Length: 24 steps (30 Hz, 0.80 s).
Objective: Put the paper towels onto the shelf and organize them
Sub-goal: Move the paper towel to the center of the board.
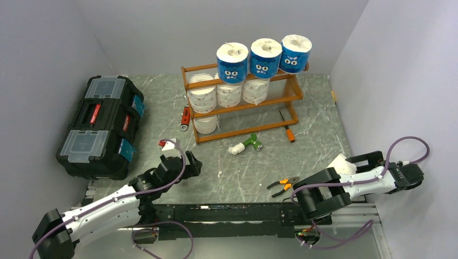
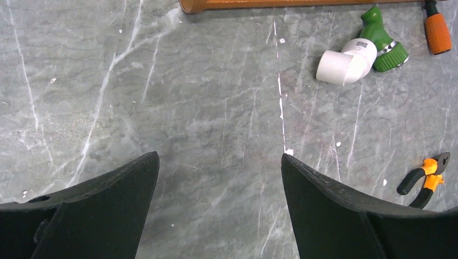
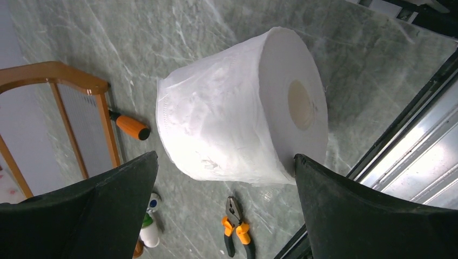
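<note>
Spreading wide, the right gripper (image 3: 225,159) has a plain white roll (image 3: 237,108) between its fingers near the table's (image 2: 216,81) right front edge; whether they touch it cannot be told. The left gripper (image 2: 220,156) is wide open too and empty over bare marble, with a green-and-white fitting (image 2: 362,51) and orange-handled pliers (image 2: 426,172) beyond. At the back, the shelf (image 1: 246,131) carries three blue-wrapped rolls (image 1: 233,63) on top, white rolls (image 1: 229,94) on the middle tier and one on the lowest.

The shelf's (image 1: 243,132) bottom tier stood open to the right of its single white roll (image 1: 205,124). Before the shelf, a green-and-white fitting (image 1: 244,144) and an orange-handled screwdriver (image 1: 288,129) blocked the approach; nearer, bare table (image 1: 232,167) lay passable.
</note>
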{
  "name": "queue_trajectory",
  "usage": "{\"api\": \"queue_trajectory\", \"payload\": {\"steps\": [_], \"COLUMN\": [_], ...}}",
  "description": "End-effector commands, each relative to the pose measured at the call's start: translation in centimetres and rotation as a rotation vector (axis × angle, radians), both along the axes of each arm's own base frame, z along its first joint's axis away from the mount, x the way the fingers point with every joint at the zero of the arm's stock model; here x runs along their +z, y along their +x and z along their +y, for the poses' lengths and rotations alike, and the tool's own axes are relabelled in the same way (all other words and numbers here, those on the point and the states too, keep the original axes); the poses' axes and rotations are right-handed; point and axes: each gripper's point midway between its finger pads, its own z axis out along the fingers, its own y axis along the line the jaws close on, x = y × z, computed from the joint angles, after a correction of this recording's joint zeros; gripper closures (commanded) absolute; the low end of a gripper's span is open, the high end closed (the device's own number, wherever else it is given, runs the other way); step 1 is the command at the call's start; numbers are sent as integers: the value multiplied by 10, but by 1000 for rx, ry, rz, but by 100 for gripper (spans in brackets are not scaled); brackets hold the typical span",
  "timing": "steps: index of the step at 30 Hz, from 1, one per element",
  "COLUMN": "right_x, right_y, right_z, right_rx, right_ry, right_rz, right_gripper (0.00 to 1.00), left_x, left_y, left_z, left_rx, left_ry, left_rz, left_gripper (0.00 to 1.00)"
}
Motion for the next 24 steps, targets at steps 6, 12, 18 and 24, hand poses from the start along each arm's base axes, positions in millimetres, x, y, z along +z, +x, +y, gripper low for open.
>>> {"api": "queue_trajectory", "payload": {"steps": [6, 12, 18, 24], "right_x": [3, 14, 19, 14], "right_y": [4, 11, 18, 34], "right_z": [-14, -9, 0, 20], "right_rx": [-1, 48, 99, 206], "right_ry": [-72, -119, -114, -62], "right_rz": [-32, -89, -130, -129], "right_gripper": [0, 0, 0, 0], "left_x": [8, 6, 7, 7], "left_y": [2, 0, 0, -1], "left_z": [-13, -15, -17, -20], "left_rx": [-22, -25, -30, -36], "left_ry": [-49, -57, -64, -68], "left_rz": [-7, 12, 18, 30], "left_gripper": [11, 11, 12, 12]}}
